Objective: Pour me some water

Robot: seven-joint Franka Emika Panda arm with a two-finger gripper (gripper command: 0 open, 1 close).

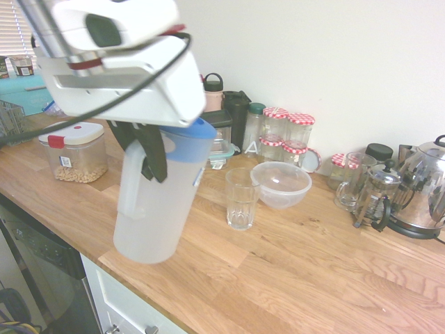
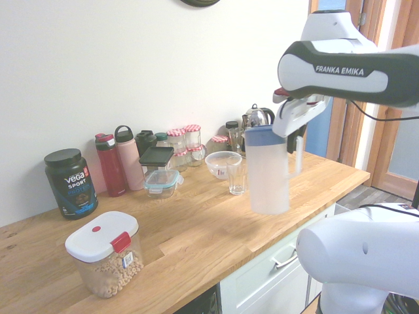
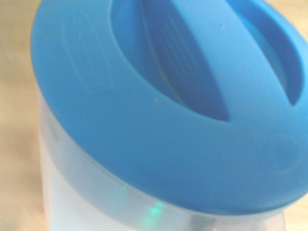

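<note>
Nearest the camera in the first exterior view, the white arm [image 1: 128, 80] reaches in from the left, across the upper part of the scene. From left to right in that view, a pale turquoise box [image 1: 24, 94] stands at the far left, then a clear container [image 1: 80, 156] with a white lid, a red latch and small beige pieces inside, sitting on the wooden counter [image 1: 299, 278]. Next comes the gripper [image 1: 154, 174], its dark fingers shut on the side handle [image 1: 131, 184] of the frosted jug [image 1: 156, 219]. The jug is held up above the counter near its front edge, leaning slightly, with the blue lid [image 1: 189, 139] on top; its walls are too cloudy to make out the water or its level. Further right, at the back, stand a pink bottle [image 1: 212, 97] and a black flask [image 1: 236, 120]. In front of them, a clear ribbed glass [image 1: 241, 202] stands upright, to the right of the jug and apart from it, with a clear bowl [image 1: 281, 184] just beside. Jars with red checked lids [image 1: 300, 120] cluster behind the bowl. Toward the right end come a glass mug [image 1: 350, 184], a French press [image 1: 379, 189] and a shiny metal kettle [image 1: 425, 184].
</note>
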